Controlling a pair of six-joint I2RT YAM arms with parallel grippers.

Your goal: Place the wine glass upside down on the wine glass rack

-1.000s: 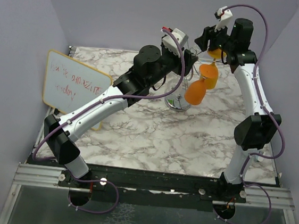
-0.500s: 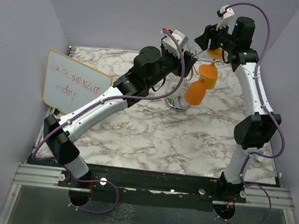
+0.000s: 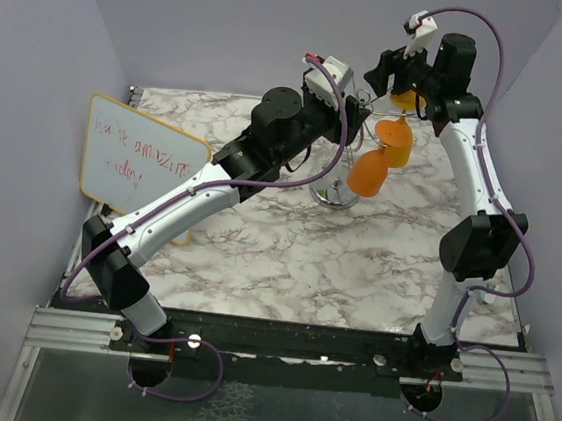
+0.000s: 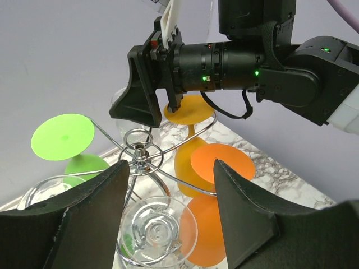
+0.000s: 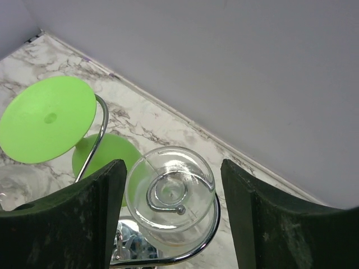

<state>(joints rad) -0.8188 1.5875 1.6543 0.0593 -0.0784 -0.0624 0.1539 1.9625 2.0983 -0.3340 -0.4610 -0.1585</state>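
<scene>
The chrome wine glass rack (image 3: 335, 191) stands at the back middle of the table; its hub (image 4: 139, 151) and curled arms show in the left wrist view. A clear wine glass (image 5: 171, 190) hangs upside down with its foot resting in a spiral arm, straight below my right gripper (image 5: 171, 224), which is open and empty above it. My left gripper (image 4: 168, 218) is open and empty over another hanging clear glass (image 4: 154, 232). In the top view both grippers, left (image 3: 358, 103) and right (image 3: 377, 78), hover at the top of the rack.
An orange glass and a yellow one (image 4: 189, 109) hang on the rack's right side, a green glass (image 5: 47, 117) on another arm. The right gripper's body (image 4: 146, 92) is close above the hub. A whiteboard (image 3: 140, 161) leans at the left. The back wall is near.
The right gripper has opened wider above the rack. The left arm and the hanging glasses have not visibly moved.
</scene>
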